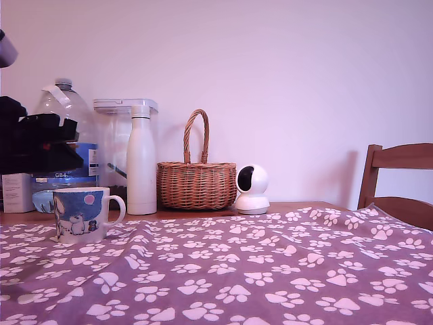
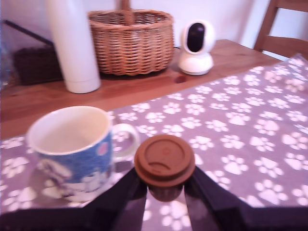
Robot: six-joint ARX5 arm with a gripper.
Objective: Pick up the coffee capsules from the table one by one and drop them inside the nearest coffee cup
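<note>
One capsule in the gripper, cup just beside it

One coffee capsule (image 2: 164,163) is all I can find; the purple paw-print cloth on the worktop (image 1: 284,271) shows no other in either view. The gripper (image 2: 165,190) is closed around the capsule's tapered body, dark jaws pressing from both sides, flat brown rim facing the wrist camera. It is held clear of the cloth, just beside the handle of the coffee cup (image 2: 72,144), not over the mouth.

The cup stands upright at the exterior view's left (image 1: 80,214), near the cloth's back edge, and looks empty from the wrist view. The arm itself is only a dark mass at the far left of the exterior view.

Risks, as judged:
- Release from this position would drop the capsule on the cloth by the handle; it needs to be carried over the opening first.
- Travelling low could knock the handle or rim and shift the cup.
- A grip on a tapered body may slip.

Behind: white bottle (image 1: 141,162), wicker basket (image 1: 196,183), small white camera (image 1: 252,191).
</note>
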